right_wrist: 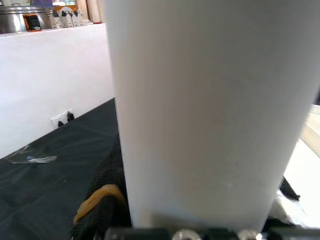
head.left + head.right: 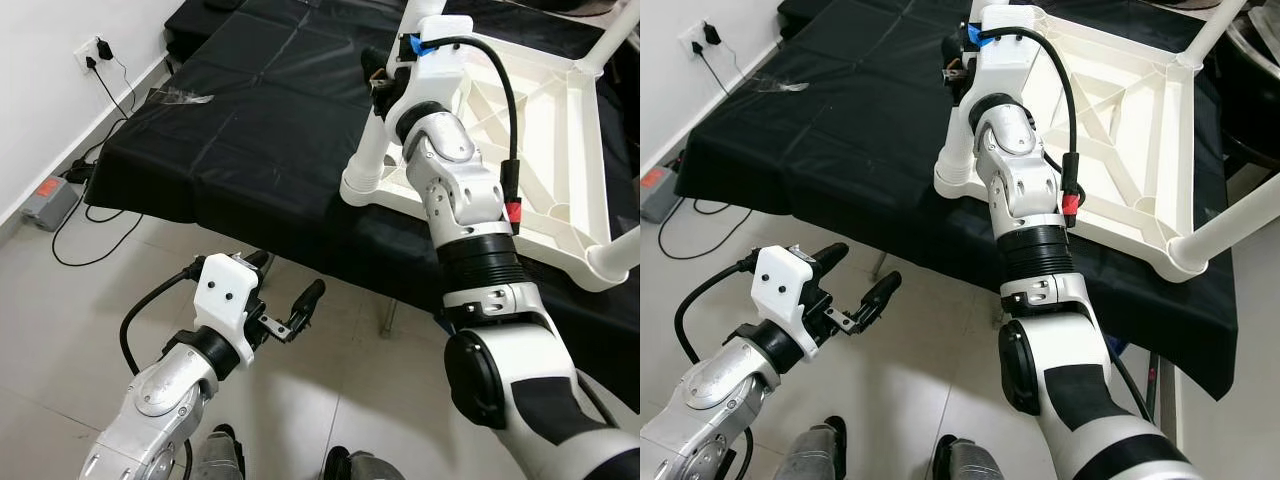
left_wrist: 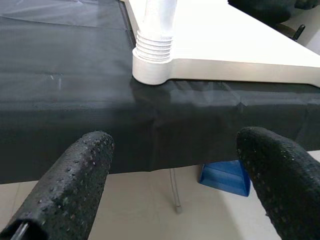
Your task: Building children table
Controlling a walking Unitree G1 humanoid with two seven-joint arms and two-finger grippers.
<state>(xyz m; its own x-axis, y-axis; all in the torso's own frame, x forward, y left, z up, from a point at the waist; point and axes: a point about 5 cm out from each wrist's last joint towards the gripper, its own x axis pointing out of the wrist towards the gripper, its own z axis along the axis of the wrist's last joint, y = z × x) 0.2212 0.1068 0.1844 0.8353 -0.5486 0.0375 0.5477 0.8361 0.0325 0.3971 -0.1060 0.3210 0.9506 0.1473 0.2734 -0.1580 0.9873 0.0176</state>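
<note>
A white plastic children's table [image 2: 590, 190] lies upside down on a black-covered table [image 2: 250, 150]. A white leg [image 2: 372, 150] stands in its near-left corner socket [image 3: 152, 65]. My right gripper [image 2: 378, 85] is shut on this leg above the socket, and the leg [image 1: 200, 110] rises close up in the right wrist view beside a black finger [image 1: 100, 200]. Two more legs [image 2: 1230, 230] [image 2: 1215, 25] stand in other corners. My left gripper [image 2: 285, 285] hangs open and holds nothing, a little above table-top height just in front of the black table's edge, its fingers [image 3: 75, 180] facing the socket.
A clear plastic bag [image 2: 180, 96] lies at the far left of the black cover. A wall socket with a charger [image 2: 92, 52] and a grey box [image 2: 48, 200] with cables are by the left wall. A blue object [image 3: 225, 177] sits under the table.
</note>
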